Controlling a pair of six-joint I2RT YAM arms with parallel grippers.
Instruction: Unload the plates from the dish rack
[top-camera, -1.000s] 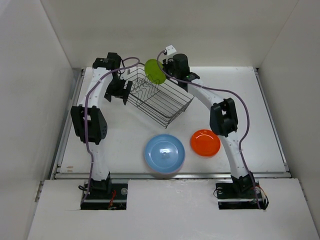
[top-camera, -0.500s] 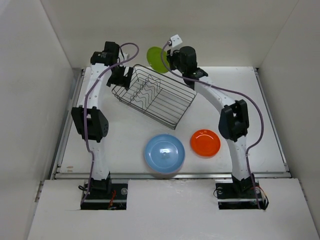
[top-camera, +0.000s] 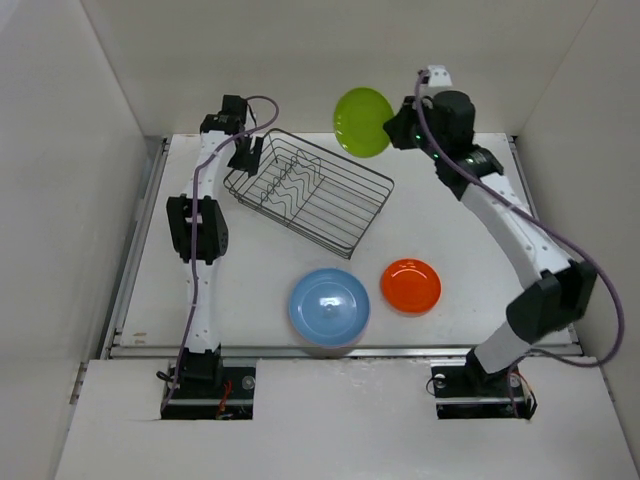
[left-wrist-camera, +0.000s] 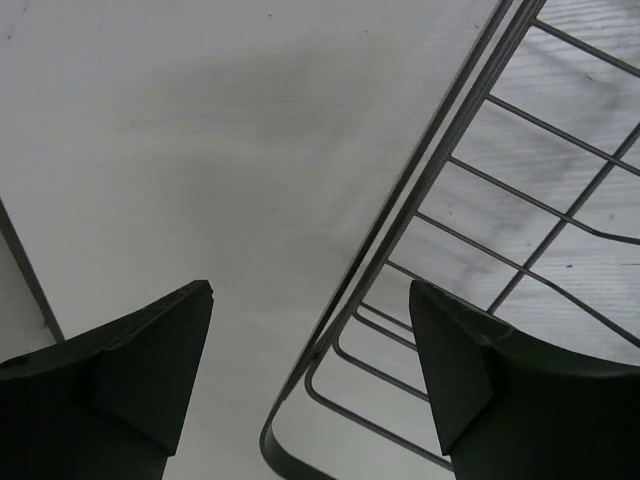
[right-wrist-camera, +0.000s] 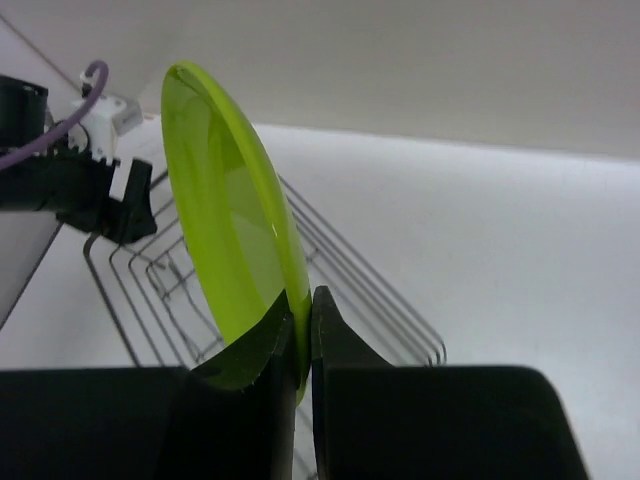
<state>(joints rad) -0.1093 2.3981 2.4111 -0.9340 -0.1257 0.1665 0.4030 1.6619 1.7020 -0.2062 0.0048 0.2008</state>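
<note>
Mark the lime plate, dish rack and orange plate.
lime plate (top-camera: 363, 122), top view, centre of its face
dish rack (top-camera: 312, 195), top view, middle of its wire floor
orange plate (top-camera: 411, 285), top view, centre of its face

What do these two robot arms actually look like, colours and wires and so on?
The left arm and right arm are slim white tubes with chunky black joints. A purple cable runs along each. The left gripper and right gripper have dark wedge-shaped fingers. A small white box sits atop the right wrist.
</note>
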